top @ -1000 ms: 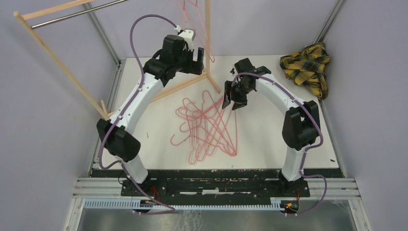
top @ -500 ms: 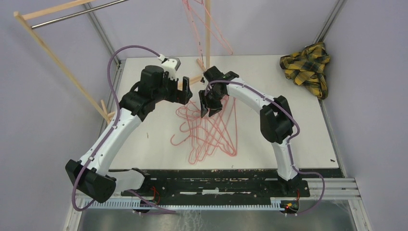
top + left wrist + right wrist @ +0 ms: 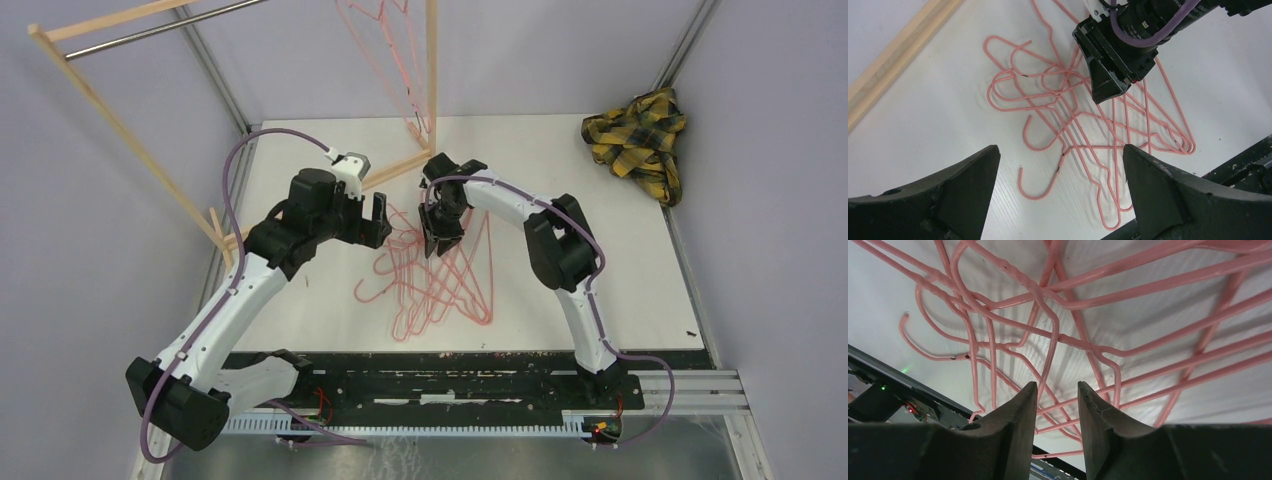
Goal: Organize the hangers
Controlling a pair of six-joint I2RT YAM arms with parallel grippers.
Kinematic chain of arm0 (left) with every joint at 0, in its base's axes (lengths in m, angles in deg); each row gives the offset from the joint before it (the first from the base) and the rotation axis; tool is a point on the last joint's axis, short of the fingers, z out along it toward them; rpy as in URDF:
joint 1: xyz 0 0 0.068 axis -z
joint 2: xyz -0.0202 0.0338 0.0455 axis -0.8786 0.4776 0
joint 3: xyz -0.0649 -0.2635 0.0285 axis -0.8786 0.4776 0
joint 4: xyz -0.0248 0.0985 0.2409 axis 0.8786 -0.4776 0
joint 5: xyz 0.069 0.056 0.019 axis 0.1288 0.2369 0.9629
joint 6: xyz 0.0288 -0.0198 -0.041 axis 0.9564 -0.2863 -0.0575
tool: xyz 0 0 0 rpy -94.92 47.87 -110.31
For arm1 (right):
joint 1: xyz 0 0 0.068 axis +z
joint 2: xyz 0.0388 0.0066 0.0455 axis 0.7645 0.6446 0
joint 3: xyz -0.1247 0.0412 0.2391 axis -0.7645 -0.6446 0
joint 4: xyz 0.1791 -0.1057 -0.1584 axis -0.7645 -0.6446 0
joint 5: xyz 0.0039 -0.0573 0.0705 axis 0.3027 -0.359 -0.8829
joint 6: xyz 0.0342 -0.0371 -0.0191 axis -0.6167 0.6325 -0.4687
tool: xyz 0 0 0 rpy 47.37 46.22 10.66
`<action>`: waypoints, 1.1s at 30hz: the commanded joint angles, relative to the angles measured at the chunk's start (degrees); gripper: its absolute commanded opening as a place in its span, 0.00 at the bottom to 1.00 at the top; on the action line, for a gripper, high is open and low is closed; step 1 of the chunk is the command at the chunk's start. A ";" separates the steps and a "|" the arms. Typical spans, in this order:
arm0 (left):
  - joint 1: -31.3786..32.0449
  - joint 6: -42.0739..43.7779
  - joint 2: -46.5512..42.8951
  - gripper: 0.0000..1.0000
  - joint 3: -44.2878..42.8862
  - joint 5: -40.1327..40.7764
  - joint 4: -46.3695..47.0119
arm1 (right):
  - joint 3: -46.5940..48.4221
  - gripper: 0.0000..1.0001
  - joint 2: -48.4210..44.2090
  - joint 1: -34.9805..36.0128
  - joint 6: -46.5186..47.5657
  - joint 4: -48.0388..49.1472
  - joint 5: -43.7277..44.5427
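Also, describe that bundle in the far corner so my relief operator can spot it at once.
Start at the white table, then go to its far right corner. There lies a crumpled yellow-and-black plaid cloth; it is the only fabric there, well apart from the thin pink wire hangers piled mid-table.

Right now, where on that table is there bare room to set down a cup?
Bare table lies right of the right arm, up to the plaid cloth, and along the far edge between rack and cloth. The middle is crowded: hangers, with left tool and right tool over them.
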 commanded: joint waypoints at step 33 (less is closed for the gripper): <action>0.00 -11.26 -6.94 1.00 13.40 -18.86 18.64 | 2.47 0.01 -15.50 -0.43 -22.51 18.92 -14.61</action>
